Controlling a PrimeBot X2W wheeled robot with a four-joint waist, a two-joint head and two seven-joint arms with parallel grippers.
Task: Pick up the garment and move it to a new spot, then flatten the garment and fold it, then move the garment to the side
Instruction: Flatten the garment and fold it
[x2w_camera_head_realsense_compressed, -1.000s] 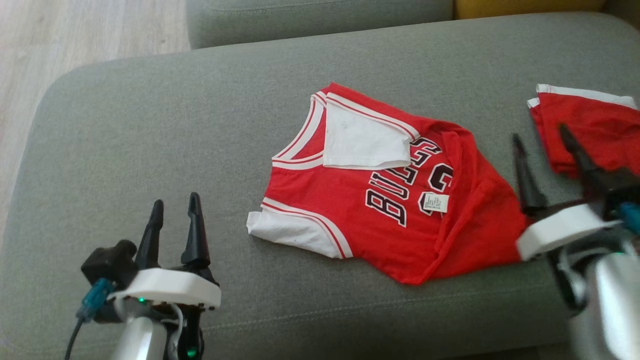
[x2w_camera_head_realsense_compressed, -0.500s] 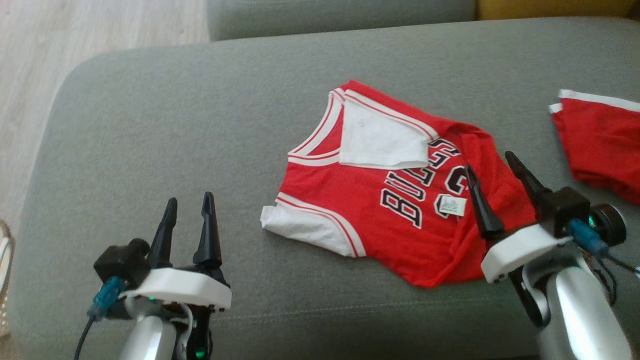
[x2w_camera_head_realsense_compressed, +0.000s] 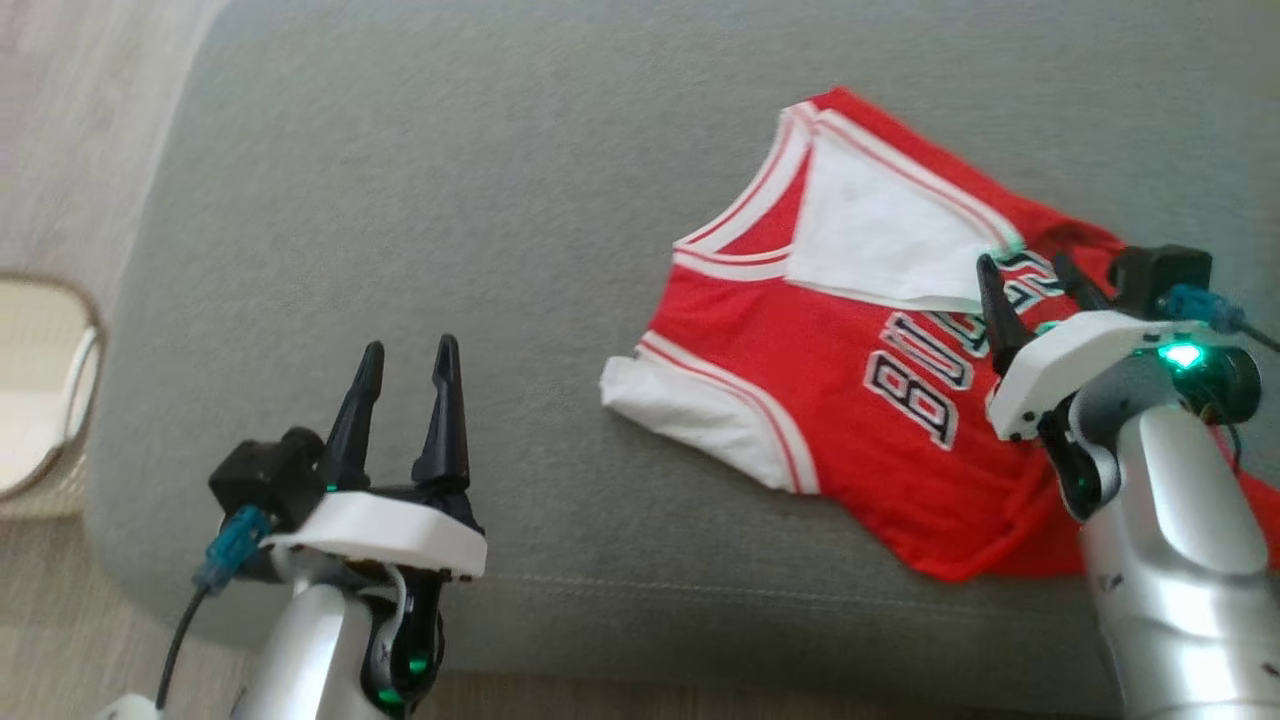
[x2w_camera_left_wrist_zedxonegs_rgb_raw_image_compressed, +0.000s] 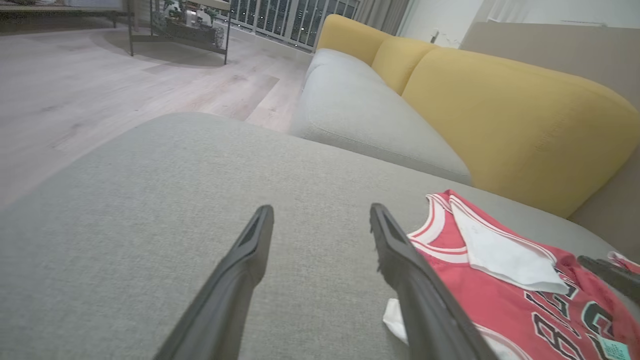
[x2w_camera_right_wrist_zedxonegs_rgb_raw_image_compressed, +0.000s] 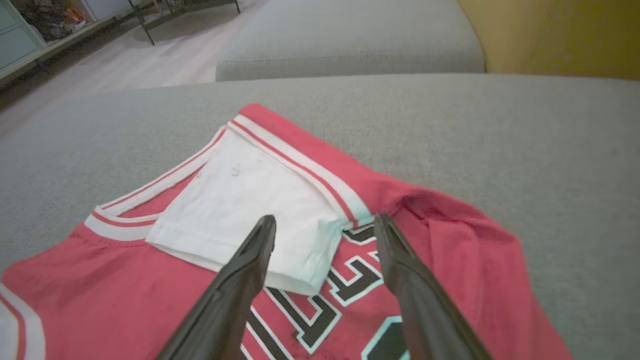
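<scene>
The right gripper has come in from the garment's edge and now hangs over its black lettering, its two dark fingers apart and holding nothing. The left gripper hovers, likewise spread and empty, above the bare grey fabric sofa cushion. The red white-trimmed basketball jersey lies on that cushion, a white flap folded across its chest. Beyond rises a yellow upholstered backrest.

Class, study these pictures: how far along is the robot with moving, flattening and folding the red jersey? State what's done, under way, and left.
Done: nothing visibly; the jersey lies rumpled on the grey cushion, a white flap turned over its front. In hand: the right pincer hovers open over the lettering, gripping nothing; the left pincer is open over bare cushion. Left: grasp, move, flatten, fold, set aside.
</scene>
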